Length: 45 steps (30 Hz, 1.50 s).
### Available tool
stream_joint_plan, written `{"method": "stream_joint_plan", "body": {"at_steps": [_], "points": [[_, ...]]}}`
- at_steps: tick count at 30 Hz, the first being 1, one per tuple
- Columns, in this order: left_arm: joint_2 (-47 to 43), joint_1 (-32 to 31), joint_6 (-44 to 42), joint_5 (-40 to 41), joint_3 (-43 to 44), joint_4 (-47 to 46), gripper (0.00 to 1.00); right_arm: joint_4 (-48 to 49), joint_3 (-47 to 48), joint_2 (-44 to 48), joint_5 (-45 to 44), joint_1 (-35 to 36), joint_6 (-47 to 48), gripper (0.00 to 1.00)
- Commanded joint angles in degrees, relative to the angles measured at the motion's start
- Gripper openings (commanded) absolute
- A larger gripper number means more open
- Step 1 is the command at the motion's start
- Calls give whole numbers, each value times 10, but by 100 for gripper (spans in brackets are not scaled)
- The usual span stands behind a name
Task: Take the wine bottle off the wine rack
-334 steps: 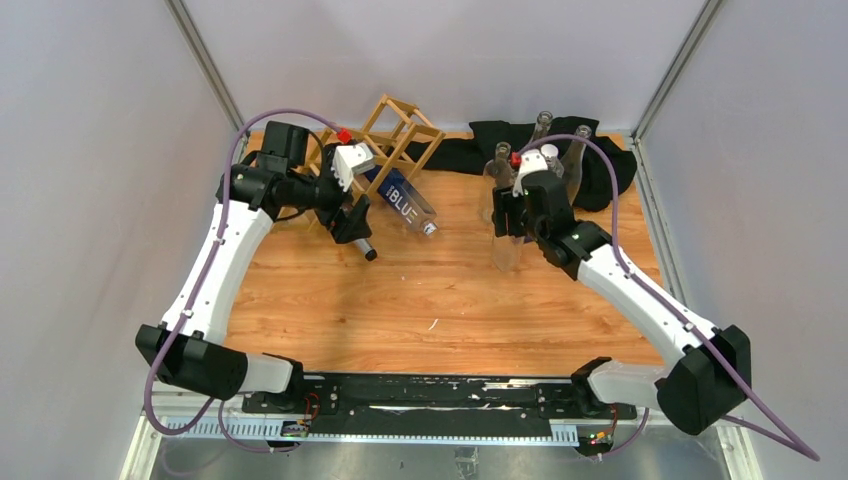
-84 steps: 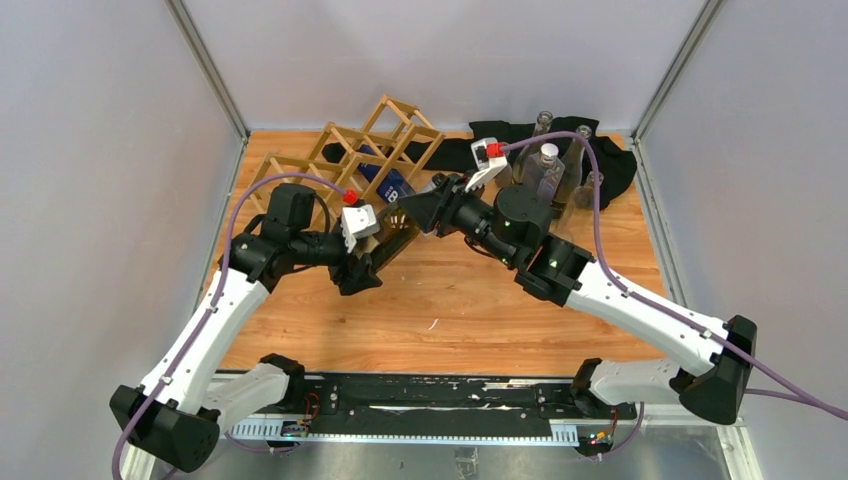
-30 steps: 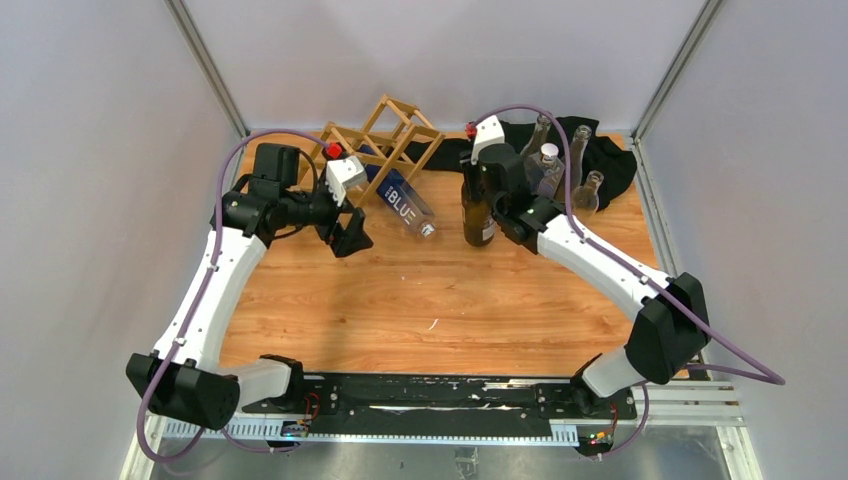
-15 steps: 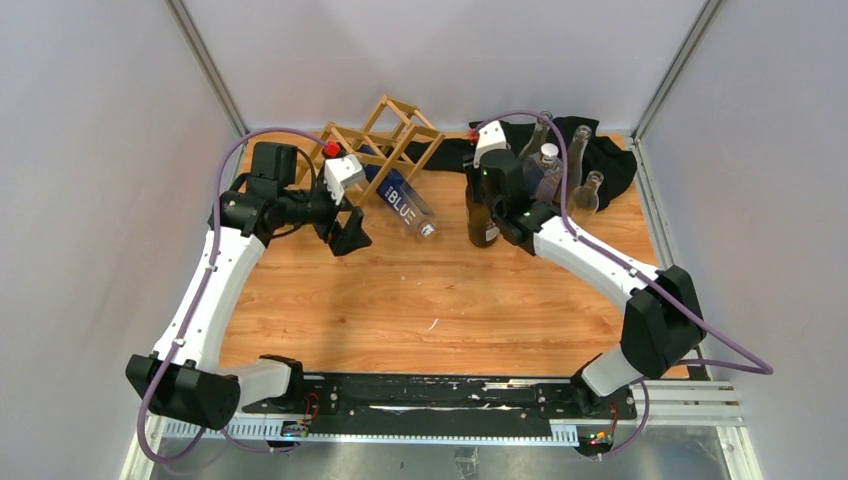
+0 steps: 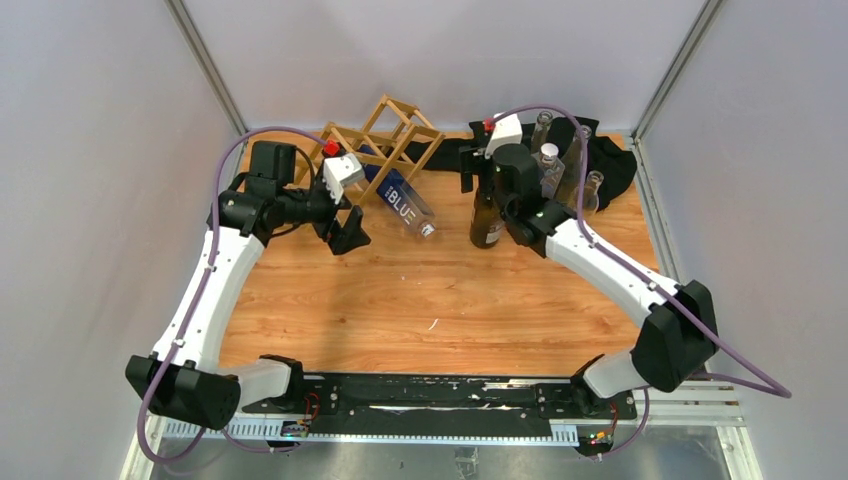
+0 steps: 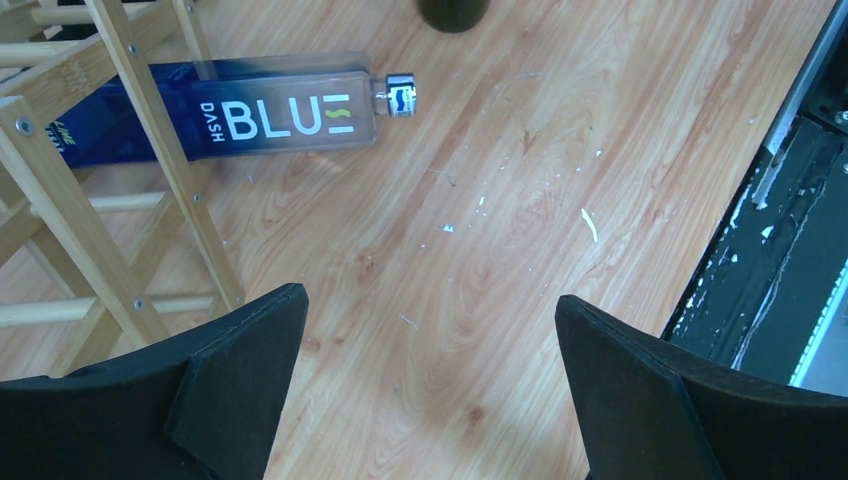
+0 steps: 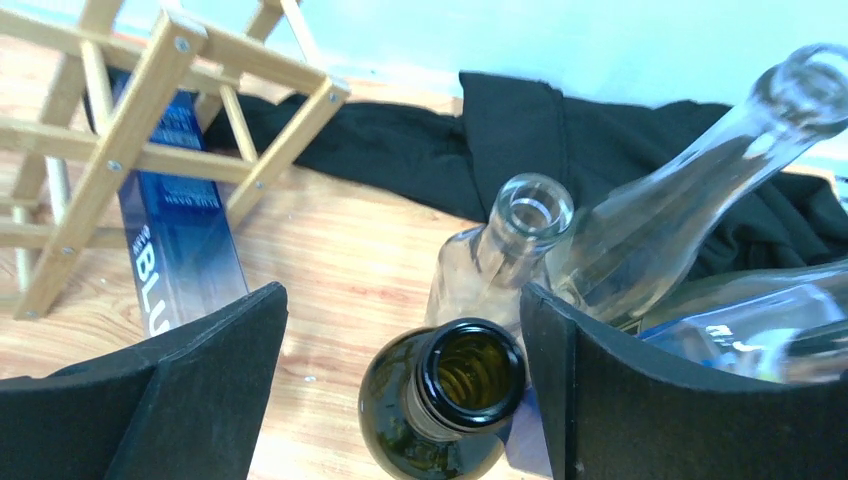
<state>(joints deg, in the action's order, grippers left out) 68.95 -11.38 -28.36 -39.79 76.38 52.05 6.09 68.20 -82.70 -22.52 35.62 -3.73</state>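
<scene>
The wooden table (image 5: pixel 440 290) is showing a broad stretch of bare board across its centre and near half, running down to the black rail (image 5: pixel 440 392) at the near edge. The wine rack (image 5: pixel 385 135) is standing at the far left, close to the back edge. A black cloth (image 5: pixel 450 155) is lying along the back edge, from behind the rack to the far right corner.

A blue bottle (image 6: pixel 255 115) lettered "DASH BLUE" is lying with its base inside a lower cell of the rack, its capped neck pointing out onto open wood. The dark glass wine bottle (image 5: pixel 487 220) is standing upright on the table, off the rack and well apart from it, to the right of the blue bottle's cap. Clear glass bottles (image 7: pixel 640 230) are crowding its far right side; whether any is touching it cannot be told.

The right gripper (image 7: pixel 400 300) is hanging over the wine bottle with fingers spread wide, the open mouth between them and neither finger touching the glass. The left gripper (image 6: pixel 430 310) is hovering over bare wood just beside the rack's foot, fingers likewise parted and holding nothing.
</scene>
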Motion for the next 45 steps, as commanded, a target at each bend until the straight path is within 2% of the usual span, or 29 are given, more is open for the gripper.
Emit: {"method": "stream_joint_plan", "body": {"at_steps": [1,10,16,22,34,45], "points": [[0,3,-3,2,23,2,100,-8,47,40,-8,-7,-18,89],[19,32,6,-14,39,2,100,-88,146,36,42,18,-43,91],[19,42,-8,-11,36,2,100,-156,215,-32,129,51,-53,92],[12,46,-11,-12,34,2,100,-218,266,-131,237,55,-90,93],[3,47,-20,-24,32,10,100,-262,345,-309,249,55,-92,95],[-2,47,-33,-31,24,10,100,-275,406,-410,280,32,-117,97]]}}
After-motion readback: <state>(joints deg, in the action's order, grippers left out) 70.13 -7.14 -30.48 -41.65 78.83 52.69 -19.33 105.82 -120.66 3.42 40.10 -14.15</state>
